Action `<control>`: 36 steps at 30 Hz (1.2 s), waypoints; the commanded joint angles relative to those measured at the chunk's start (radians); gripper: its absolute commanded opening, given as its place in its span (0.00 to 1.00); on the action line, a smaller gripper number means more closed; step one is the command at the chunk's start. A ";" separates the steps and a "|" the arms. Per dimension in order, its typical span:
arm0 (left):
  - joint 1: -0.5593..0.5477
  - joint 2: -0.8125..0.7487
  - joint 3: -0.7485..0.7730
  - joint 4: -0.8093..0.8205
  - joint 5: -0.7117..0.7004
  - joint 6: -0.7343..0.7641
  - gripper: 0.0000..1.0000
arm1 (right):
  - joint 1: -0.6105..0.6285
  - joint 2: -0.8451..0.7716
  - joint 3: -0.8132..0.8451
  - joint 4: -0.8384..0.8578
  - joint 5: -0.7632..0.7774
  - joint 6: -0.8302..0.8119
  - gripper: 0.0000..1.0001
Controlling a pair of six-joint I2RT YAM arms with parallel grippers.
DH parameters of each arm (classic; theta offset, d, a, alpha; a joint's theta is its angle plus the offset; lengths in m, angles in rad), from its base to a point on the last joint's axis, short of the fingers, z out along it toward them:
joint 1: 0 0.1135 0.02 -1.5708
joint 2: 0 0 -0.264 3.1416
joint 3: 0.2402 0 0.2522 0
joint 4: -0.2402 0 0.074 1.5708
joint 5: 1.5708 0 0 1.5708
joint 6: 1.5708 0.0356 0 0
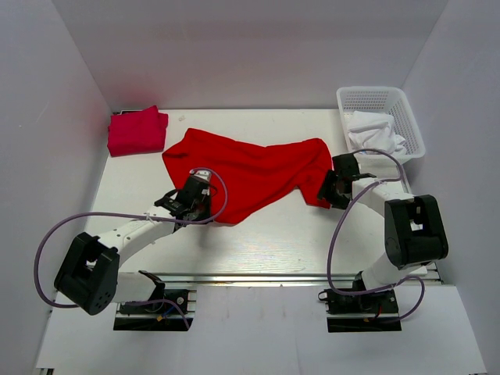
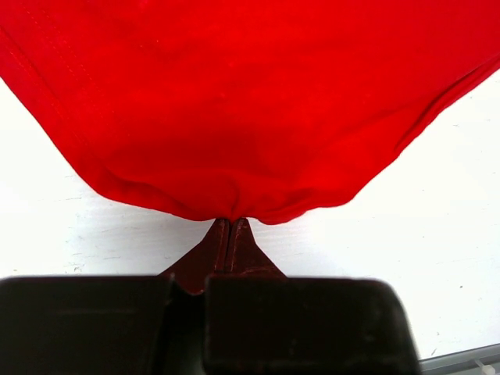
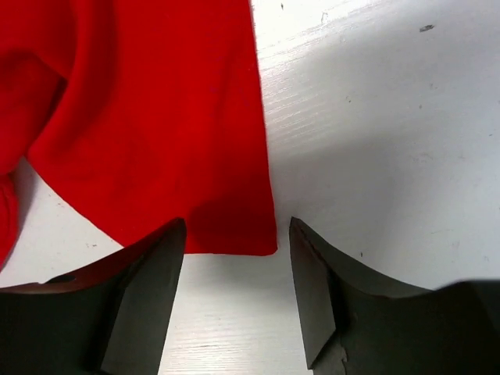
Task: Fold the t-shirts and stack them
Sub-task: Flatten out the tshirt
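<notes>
Top external view: red shirt spread mid-table, pinched at its near edge

At the far left corner of the table [image 1: 273, 242] lies the crimson shirt [image 1: 137, 131], folded into a small block and well apart from everything else. White tabletop shows between it and the red shirt [image 1: 250, 172], which sprawls unfolded across the middle, its far edge running from left to right. The left gripper [image 1: 199, 209] sits at the shirt's near left edge. In the left wrist view the left gripper [image 2: 232, 226] has its jaws pressed together on the hem of the red shirt [image 2: 250, 101], the cloth fanning out from that pinch, white table on both sides. A broad strip of tabletop shows between the shirt's near edge and the arm bases. The right gripper [image 1: 326, 194] sits at the shirt's right end. In the right wrist view its jaws stand apart, the shirt's corner [image 3: 234, 234] lying between them. At the far right corner stands a white basket [image 1: 383, 95] holding white cloth [image 1: 375, 133]
</notes>
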 commanded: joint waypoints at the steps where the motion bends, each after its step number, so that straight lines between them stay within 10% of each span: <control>1: -0.003 -0.026 -0.012 0.019 -0.015 0.007 0.00 | 0.005 -0.004 -0.027 0.048 -0.016 0.039 0.61; 7: -0.003 -0.037 -0.012 0.019 -0.026 0.007 0.00 | 0.007 0.053 -0.018 0.080 -0.056 0.045 0.35; 9: -0.003 -0.047 -0.012 0.019 -0.026 0.007 0.00 | 0.008 0.071 -0.005 0.083 -0.071 0.047 0.00; 36: 0.015 -0.347 0.573 0.027 -0.511 0.242 0.00 | 0.010 -0.621 0.313 0.407 0.223 -0.185 0.00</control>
